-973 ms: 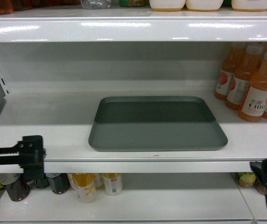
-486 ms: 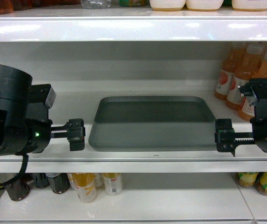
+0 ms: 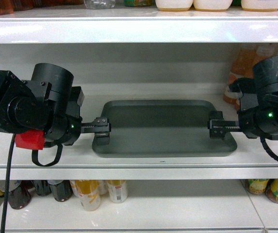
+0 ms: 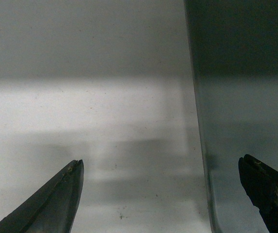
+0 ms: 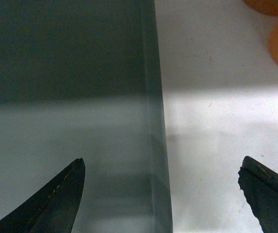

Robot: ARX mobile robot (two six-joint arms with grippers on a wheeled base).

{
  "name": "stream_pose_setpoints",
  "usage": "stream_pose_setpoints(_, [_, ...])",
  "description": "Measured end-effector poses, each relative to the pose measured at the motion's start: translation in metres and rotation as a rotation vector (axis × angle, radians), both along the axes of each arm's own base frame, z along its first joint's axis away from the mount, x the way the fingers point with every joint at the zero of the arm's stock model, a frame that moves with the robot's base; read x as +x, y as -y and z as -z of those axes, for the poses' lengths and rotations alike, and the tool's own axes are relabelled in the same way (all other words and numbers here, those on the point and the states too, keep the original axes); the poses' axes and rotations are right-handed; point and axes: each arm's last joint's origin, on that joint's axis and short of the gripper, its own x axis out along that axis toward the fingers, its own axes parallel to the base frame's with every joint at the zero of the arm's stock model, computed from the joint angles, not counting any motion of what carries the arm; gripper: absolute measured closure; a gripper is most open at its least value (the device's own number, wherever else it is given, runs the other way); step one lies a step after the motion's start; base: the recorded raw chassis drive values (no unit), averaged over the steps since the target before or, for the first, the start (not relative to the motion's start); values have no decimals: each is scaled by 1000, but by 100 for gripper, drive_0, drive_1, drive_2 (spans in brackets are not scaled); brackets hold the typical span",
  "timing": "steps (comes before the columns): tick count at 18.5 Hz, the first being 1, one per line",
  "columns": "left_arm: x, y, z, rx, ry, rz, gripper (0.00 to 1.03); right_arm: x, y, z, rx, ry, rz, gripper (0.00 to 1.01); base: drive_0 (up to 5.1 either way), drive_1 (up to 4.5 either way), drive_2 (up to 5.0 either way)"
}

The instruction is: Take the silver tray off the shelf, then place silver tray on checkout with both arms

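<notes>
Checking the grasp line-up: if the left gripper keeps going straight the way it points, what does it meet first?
Probably the silver tray: the left gripper is open, with the tray's left rim between its fingers, above the shelf. Height is unclear.

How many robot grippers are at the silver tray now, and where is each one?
2. The left gripper is at the left edge of the silver tray; the right gripper is at its right edge. Both are open, straddling the rim, on the shelf.

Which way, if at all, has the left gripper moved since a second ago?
Yes. The left gripper has come down and moved rightward to the left rim of the silver tray, which has stayed put on the shelf.
</notes>
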Motion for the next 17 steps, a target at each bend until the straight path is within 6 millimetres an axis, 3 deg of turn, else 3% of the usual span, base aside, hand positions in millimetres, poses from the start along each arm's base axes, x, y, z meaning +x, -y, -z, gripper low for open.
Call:
stream_pose_setpoints(6, [15, 13, 1, 12, -123, -7, 5, 23, -2, 12, -8, -132, 7, 3, 0, 0, 0])
stream_pose_setpoints(8, [19, 16, 1, 1, -153, -9, 5, 34, -1, 11, 7, -166, -4, 8, 0, 0, 0])
stream_pose_setpoints(11, [21, 16, 2, -3, -171, -22, 9, 37, -2, 12, 15, -167, -8, 31, 0, 0, 0])
stream_pose_setpoints(17, [23, 17, 3, -37, -192, -46, 46, 38, -4, 12, 9, -176, -4, 69, 0, 0, 0])
